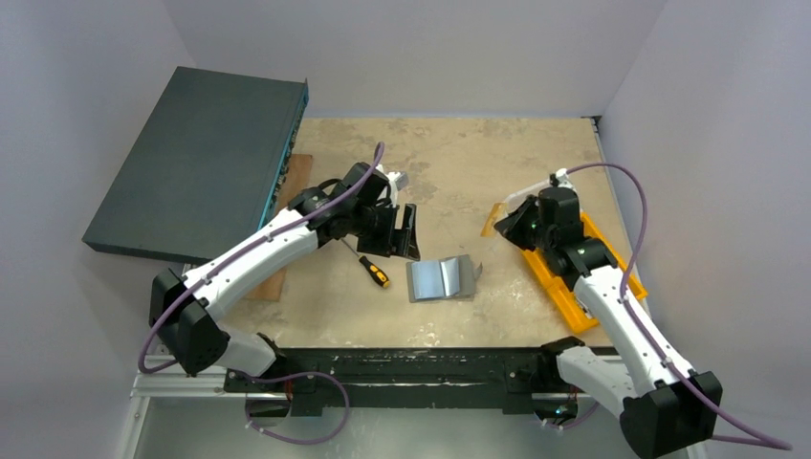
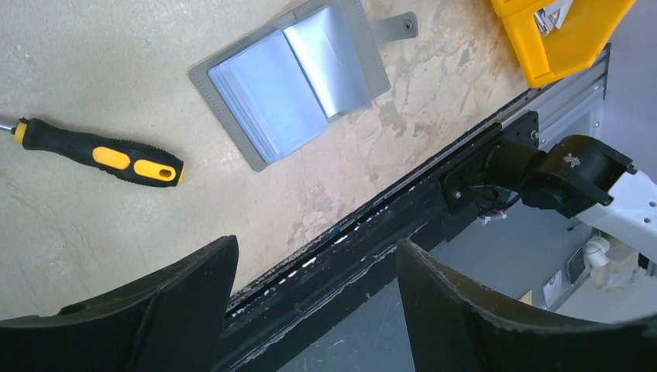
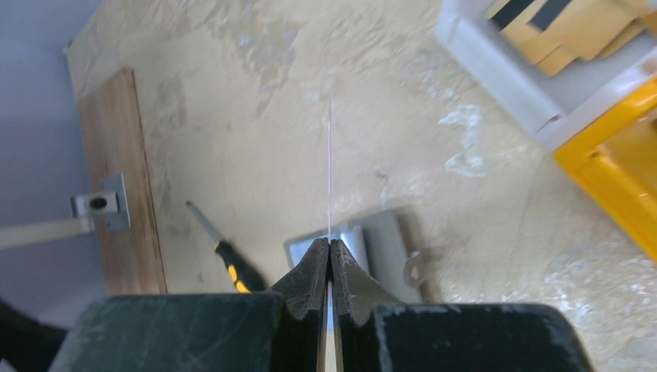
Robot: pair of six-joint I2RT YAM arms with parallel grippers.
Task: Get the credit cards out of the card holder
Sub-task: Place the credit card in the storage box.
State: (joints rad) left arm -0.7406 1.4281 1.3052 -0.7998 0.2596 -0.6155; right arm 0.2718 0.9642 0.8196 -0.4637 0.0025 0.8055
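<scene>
The grey card holder (image 1: 442, 279) lies open and flat at the table's near middle, pale blue-grey inside; it also shows in the left wrist view (image 2: 298, 81) and behind the fingers in the right wrist view (image 3: 380, 240). My left gripper (image 1: 406, 234) is open and empty, hovering just behind and left of the holder; its jaws (image 2: 318, 252) stand wide apart. My right gripper (image 1: 512, 222) is shut on a thin credit card (image 3: 330, 170), seen edge-on as a pale line, and holds it above the table to the right of the holder, by the orange bin.
An orange bin (image 1: 574, 277) lies at the right, with a white tray (image 3: 496, 70) of cards beside it. A black-and-yellow screwdriver (image 1: 368, 265) lies left of the holder. A large dark flat box (image 1: 201, 163) and a wooden board (image 1: 292, 191) are at the far left.
</scene>
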